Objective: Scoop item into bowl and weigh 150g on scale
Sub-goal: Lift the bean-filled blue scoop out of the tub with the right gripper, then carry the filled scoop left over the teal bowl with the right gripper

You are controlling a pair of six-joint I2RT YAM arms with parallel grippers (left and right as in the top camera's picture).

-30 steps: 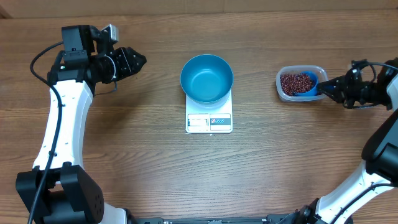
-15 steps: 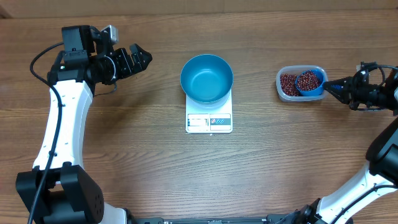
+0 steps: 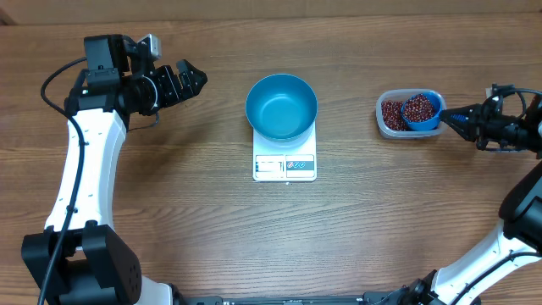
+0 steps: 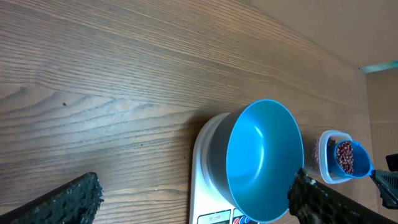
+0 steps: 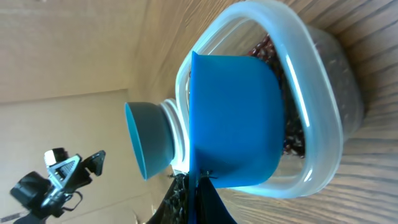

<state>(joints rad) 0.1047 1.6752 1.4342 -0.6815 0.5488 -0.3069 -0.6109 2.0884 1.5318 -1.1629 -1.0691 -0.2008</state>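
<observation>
Overhead, by the right edge of the table (image 3: 169, 212): right gripper (image 3: 462, 119) closed tight on the scoop's thin handle. Holds the scoop (image 3: 428, 124), heaped with beans (image 3: 418, 108), over the right half of the tub (image 3: 381, 127). More beans loose in the tub's left half, just beside the scoop's rim. Cannot tell whether the scoop's underside touches the heap below.

At mid-table: bowl (image 3: 281, 106) seated on the scale (image 3: 284, 167), display toward the front edge. Well apart from scoop and beans, with bare wood between bowl and tub.

Toward the back-left corner: left gripper (image 3: 196, 82) spread wide, gripping nothing. Points at the bowl from well off to its left.

From the left wrist: fingers (image 4: 62, 202) far apart at the lower corners, with bowl (image 4: 264, 162) and scale (image 4: 208, 186) between and beyond them. Tub (image 4: 326, 140) and loaded scoop (image 4: 357, 163) farther off.

From the right wrist: blue scoop wall (image 5: 233, 118) fills the centre above the tub (image 5: 323, 112), with beans (image 5: 292, 137) glimpsed under and beside it. Bowl (image 5: 146, 140) beyond.
</observation>
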